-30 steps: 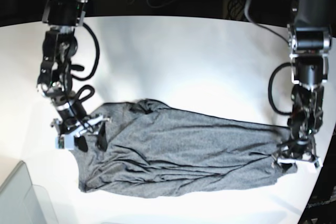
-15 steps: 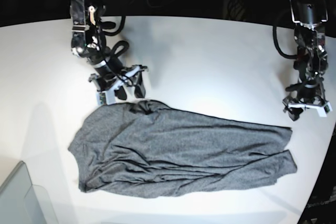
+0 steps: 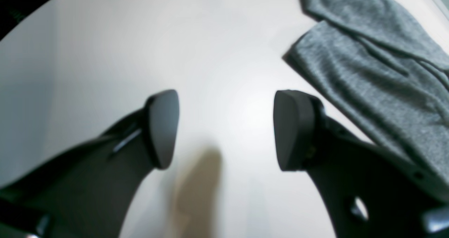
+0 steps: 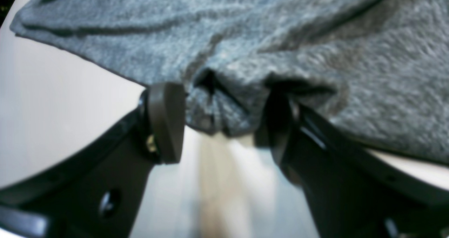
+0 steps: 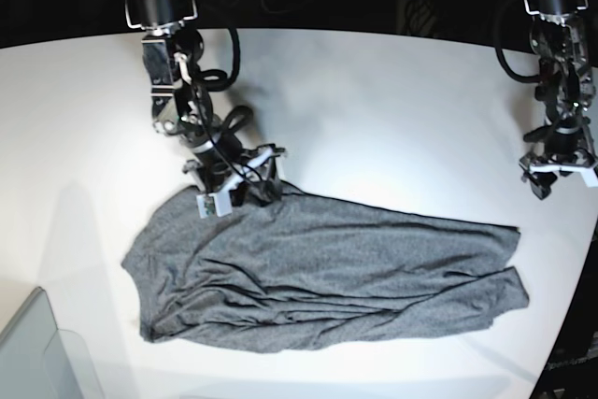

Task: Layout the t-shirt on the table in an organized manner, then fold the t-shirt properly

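Currently the layout step is in hand: the t-shirt (image 5: 318,273) lies rumpled at the table's (image 5: 392,109) 6 o'clock. The right pincer (image 4: 221,126), spread, straddles a bunched fold; the left pincer (image 3: 224,129) hangs spread, empty. Next: pinch, then pull flat.

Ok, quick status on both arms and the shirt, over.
Left tool open, above bare glossy white table. Right tool open, straddling a bunched fold of the dark heather-grey knit t-shirt. Shirt wrinkled, unfolded. Nothing blocking.
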